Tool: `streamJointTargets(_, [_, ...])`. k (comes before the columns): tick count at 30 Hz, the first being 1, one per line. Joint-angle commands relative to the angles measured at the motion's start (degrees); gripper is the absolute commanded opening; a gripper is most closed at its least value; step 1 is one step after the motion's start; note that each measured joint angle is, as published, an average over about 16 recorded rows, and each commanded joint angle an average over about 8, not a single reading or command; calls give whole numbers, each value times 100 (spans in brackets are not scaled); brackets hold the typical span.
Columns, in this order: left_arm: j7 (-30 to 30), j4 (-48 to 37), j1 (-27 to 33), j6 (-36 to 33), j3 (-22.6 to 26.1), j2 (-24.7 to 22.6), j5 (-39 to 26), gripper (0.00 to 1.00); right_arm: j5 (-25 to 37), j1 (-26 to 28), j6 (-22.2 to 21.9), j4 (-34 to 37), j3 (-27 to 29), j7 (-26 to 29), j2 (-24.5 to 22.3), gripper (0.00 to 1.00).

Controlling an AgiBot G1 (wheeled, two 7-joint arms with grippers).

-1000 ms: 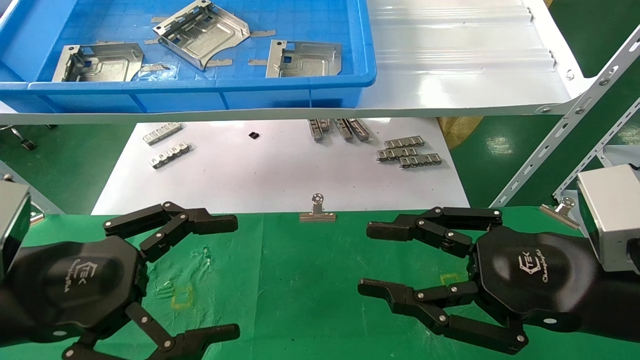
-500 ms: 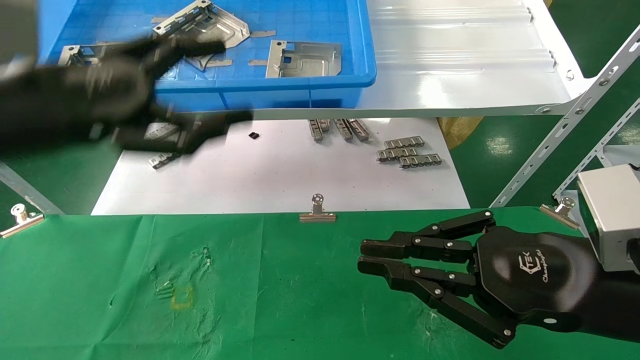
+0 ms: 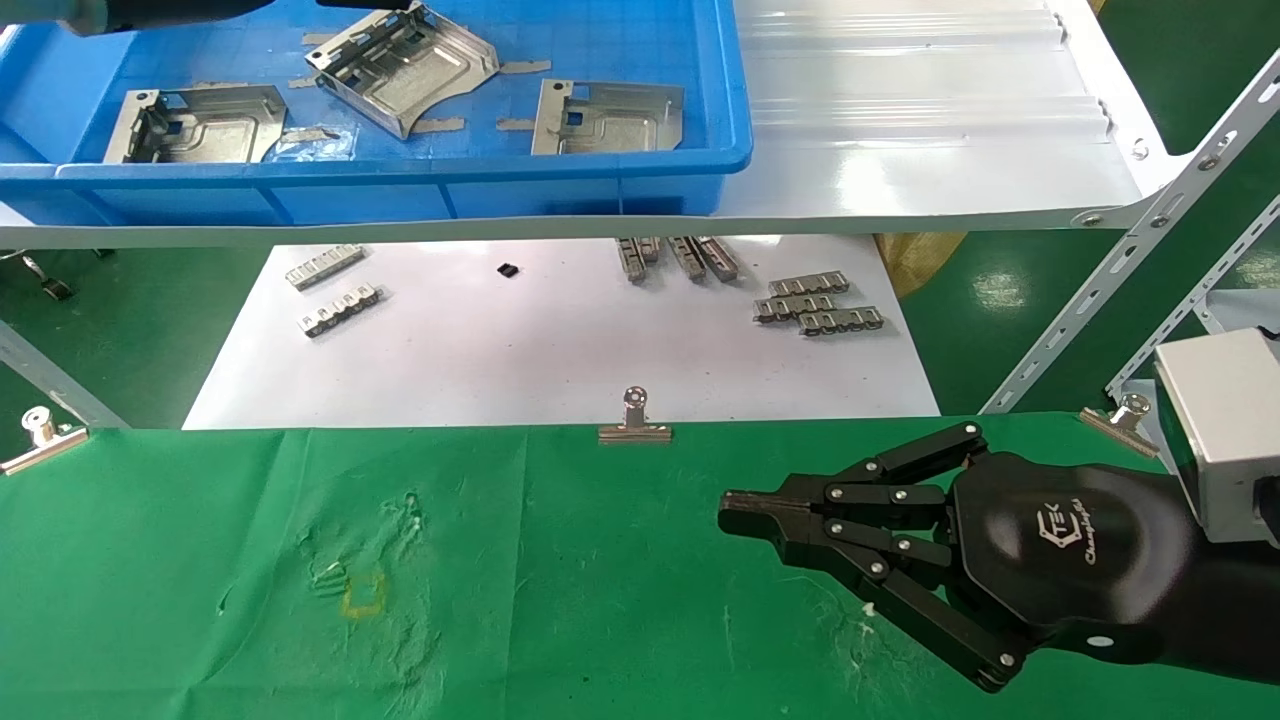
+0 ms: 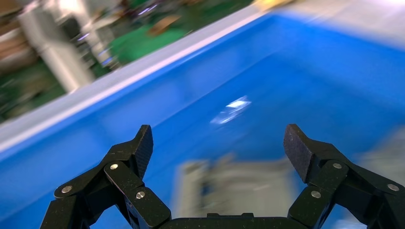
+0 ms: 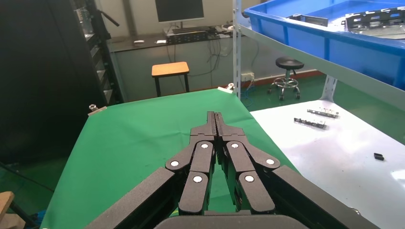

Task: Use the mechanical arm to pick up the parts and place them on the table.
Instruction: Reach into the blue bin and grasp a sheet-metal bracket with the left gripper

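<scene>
Three silver plates lie in the blue tray (image 3: 400, 170) on the shelf: one at the left (image 3: 195, 125), one tilted in the middle (image 3: 405, 65), one at the right (image 3: 608, 118). My left arm (image 3: 180, 10) shows only as a dark sliver at the head view's top edge, over the tray. In the left wrist view my left gripper (image 4: 222, 145) is open and empty above a blurred plate (image 4: 239, 186). My right gripper (image 3: 735, 512) is shut and empty, high over the green cloth table (image 3: 560, 620); it also shows in the right wrist view (image 5: 215, 117).
A white sheet (image 3: 560, 350) below the shelf carries small ridged strips (image 3: 820, 305). Binder clips (image 3: 634, 420) hold the cloth's far edge. A yellow square outline (image 3: 364, 595) marks the cloth at the left. Slotted metal struts (image 3: 1130, 250) slant at the right.
My left arm has risen from well above the cloth and swung up and away over the blue tray, still open. My right gripper has shut from open and stayed in place.
</scene>
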State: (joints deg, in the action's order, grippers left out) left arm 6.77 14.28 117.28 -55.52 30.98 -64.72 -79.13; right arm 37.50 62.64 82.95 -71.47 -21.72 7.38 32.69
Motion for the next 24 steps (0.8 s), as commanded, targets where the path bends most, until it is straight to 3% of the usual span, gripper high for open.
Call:
streamJointTargets(1, [-91,-452,168,518,61,-184,-177,17,0,0,0,0,0,0,0,0])
streamJointTargets(2, [-93,-577,221,601,105,-226,-250,5,0,0,0,0,0,0,0,0])
streamJointTargets(3, [-90,-688,271,652,149,-261,-319,0,0,0,0,0,0,0,0,0])
streamJointTargets(24, [40,-1364,712,-156,554,-249,-895,0,0,0,0,0,0,0,0,2])
